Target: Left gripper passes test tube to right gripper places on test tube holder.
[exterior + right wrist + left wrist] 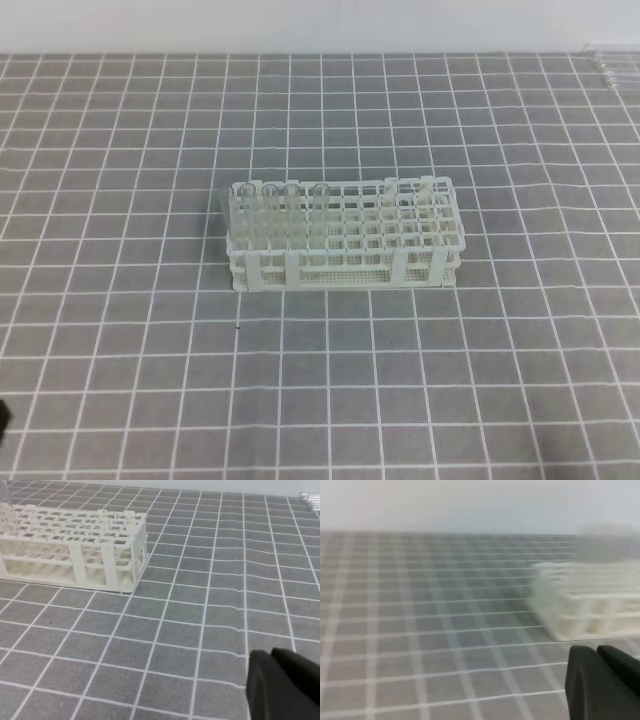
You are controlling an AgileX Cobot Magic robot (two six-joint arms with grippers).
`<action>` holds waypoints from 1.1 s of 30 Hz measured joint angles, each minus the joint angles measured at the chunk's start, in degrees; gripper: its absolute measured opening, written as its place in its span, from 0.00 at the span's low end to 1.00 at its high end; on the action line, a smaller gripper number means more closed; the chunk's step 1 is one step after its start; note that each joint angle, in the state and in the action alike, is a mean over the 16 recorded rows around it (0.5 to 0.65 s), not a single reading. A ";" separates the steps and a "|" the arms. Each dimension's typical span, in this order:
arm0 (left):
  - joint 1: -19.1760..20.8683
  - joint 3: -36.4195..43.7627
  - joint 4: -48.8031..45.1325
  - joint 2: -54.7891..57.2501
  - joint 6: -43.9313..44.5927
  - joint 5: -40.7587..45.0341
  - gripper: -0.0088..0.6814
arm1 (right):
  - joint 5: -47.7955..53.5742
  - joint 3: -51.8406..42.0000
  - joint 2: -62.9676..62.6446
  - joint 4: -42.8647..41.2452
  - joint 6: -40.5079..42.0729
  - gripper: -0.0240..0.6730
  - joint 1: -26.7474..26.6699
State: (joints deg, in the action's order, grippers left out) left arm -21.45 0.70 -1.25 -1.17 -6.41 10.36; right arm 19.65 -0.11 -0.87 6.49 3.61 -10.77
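Observation:
The white test tube holder (345,240) stands in the middle of the grey gridded mat. Several clear test tubes (272,205) stand upright in its left end. In the left wrist view the holder (590,605) is blurred at the right, and my left gripper (597,652) sits low at the bottom right, its black fingers together with nothing between them. In the right wrist view the holder (75,545) lies at the upper left, and my right gripper (271,654) is shut and empty at the lower right. Neither gripper touches a tube.
More clear tubes (614,62) lie at the mat's far right corner, also seen in the right wrist view as tubes (312,500) near the top edge. A small black part (3,418) shows at the left edge of the high view.

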 joint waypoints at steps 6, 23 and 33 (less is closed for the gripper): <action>11.50 -0.04 0.79 -0.36 -1.94 1.74 0.01 | -0.04 0.00 0.04 0.00 0.00 0.02 0.00; 16.53 -0.48 4.09 0.72 4.72 5.22 0.01 | -0.05 0.00 0.19 0.00 0.00 0.02 0.00; 16.55 -0.22 6.62 0.12 10.14 7.95 0.01 | -0.05 0.00 0.19 0.05 0.00 0.02 0.00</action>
State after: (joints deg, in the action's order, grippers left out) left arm -4.90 0.48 5.37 -1.05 3.73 18.31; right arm 19.60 -0.11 -0.68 6.54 3.61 -10.77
